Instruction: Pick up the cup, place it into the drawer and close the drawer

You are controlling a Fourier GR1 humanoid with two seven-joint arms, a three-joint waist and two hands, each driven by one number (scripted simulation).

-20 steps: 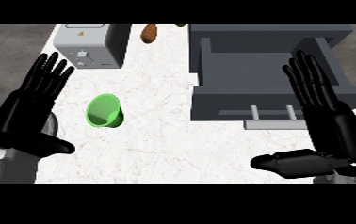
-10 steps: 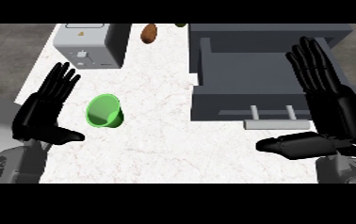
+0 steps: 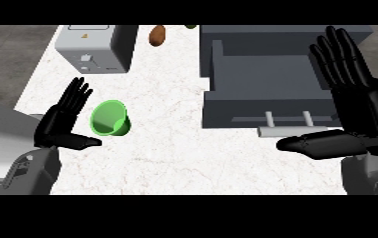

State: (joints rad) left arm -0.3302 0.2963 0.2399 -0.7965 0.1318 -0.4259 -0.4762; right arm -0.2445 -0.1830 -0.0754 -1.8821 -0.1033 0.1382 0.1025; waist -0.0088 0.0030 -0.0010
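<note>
Left hand (image 3: 65, 119) open, fingers straight and spread, thumb out toward the green cup (image 3: 111, 118); it sits just beside the cup on its left, not touching as far as I can tell, nothing held. Cup stands upright on the white marbled counter (image 3: 184, 152), mouth facing up, well apart from the drawer (image 3: 267, 84). My right hand (image 3: 345, 102) is open too, fingers straight up, thumb stretched left below the drawer front, resting at the view's right edge over the drawer's right side. Drawer is pulled open, grey, empty inside from what shows, bar handle (image 3: 289, 130) on the front toward me. Farther out: grey toaster (image 3: 96, 47) at the back left, a brown oval thing (image 3: 157, 35) beside it, can't tell what. Task judgement: nothing done yet; cup not grasped, not in drawer, drawer not closed. Left: grasp, carry right, drop in, push shut.
</note>
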